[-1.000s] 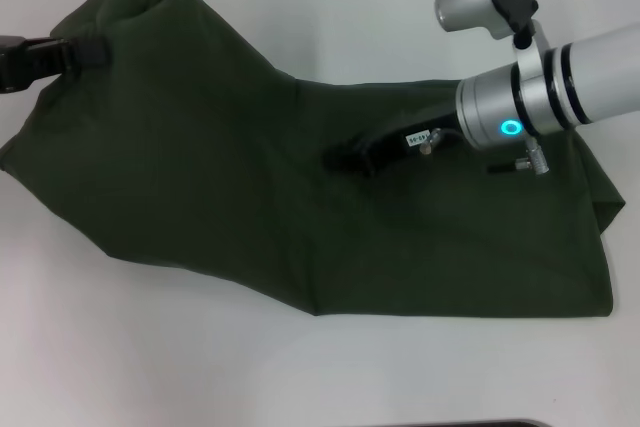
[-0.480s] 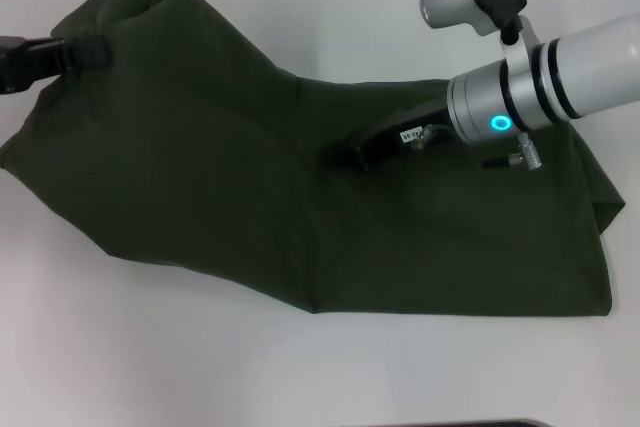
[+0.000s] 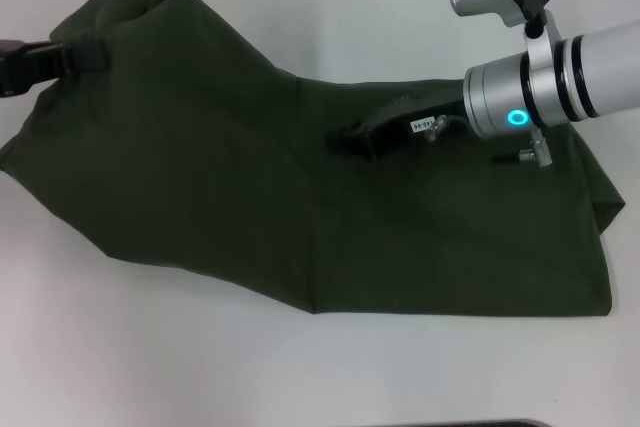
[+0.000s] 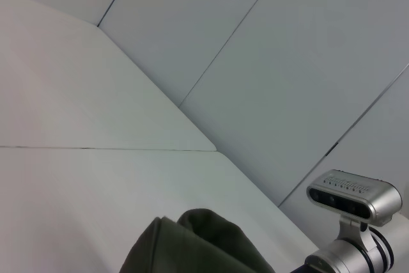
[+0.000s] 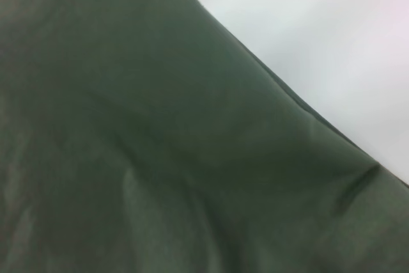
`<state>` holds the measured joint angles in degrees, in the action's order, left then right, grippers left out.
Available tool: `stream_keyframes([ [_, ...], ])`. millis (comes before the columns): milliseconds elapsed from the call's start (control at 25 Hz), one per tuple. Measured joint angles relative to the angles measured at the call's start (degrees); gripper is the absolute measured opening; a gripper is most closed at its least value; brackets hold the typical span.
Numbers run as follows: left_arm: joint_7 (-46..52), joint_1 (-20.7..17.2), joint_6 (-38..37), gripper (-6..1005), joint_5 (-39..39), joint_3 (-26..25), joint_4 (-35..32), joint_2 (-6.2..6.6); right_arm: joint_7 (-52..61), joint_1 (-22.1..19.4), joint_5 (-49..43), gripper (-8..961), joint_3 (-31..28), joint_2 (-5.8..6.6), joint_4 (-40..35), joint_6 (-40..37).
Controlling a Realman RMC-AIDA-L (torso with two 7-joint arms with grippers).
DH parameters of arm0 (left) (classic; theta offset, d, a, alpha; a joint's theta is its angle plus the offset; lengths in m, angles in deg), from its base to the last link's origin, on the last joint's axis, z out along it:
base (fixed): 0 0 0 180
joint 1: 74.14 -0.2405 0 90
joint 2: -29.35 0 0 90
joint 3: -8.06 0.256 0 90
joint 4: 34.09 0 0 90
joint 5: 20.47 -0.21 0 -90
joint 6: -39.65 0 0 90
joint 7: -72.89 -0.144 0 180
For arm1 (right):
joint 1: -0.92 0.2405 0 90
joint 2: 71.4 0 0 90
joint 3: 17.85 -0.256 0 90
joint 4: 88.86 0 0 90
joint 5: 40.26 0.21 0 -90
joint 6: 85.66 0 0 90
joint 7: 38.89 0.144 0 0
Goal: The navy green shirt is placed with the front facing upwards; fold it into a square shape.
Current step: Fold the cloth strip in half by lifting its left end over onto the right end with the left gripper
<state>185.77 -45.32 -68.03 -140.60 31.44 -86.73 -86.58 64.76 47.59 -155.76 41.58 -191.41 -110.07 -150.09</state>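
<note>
From the head view, we see the navy green shirt [image 3: 300,197] spread across the white table [image 3: 150,367], its far-left corner pinched in the left gripper [image 3: 95,55]; the right gripper [image 3: 350,139] rests mid-shirt, and we cannot tell its fingers' state. The right wrist view shows mostly cloth.

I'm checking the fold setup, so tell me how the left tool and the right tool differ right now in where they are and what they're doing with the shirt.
The left tool sits at the navy green shirt's far left corner, gripping a raised bunch of cloth; the right tool is over the shirt's middle, pointing left, not visibly gripping anything. The left arm barely enters view, while the right arm's silver wrist is in full sight. Both tools are black.
</note>
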Motion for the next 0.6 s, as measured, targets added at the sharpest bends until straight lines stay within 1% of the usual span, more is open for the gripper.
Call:
stream_keyframes([
  [120, 0.31, 0.07, -0.26, 119, 0.0, 0.0, 0.0, -0.09, 0.01, -0.51, 0.09, 18, -0.15, 0.0, -0.41, 0.1],
  [240, 0.61, 0.28, -0.75, 120, 0.52, 0.0, -0.05, -0.34, 0.02, -2.0, 0.49, 18, -1.1, 0.02, -2.24, 0.14],
  [400, 0.89, 0.61, -1.09, 122, 1.84, 0.18, 0.59, -0.67, 0.04, -4.92, 2.3, 18, -2.74, 0.6, -4.97, -0.73],
  [440, 0.99, 0.76, -1.22, 123, 2.01, 0.22, 0.74, -0.86, 0.06, -5.4, 2.45, 18, -3.05, 0.7, -5.44, -0.99],
  [600, 1.91, 1.52, -1.77, 125, 3.49, 0.54, 0.88, -2.44, 0.63, -7.76, 2.56, 17, -5.4, 1.3, -7.89, -2.77],
])
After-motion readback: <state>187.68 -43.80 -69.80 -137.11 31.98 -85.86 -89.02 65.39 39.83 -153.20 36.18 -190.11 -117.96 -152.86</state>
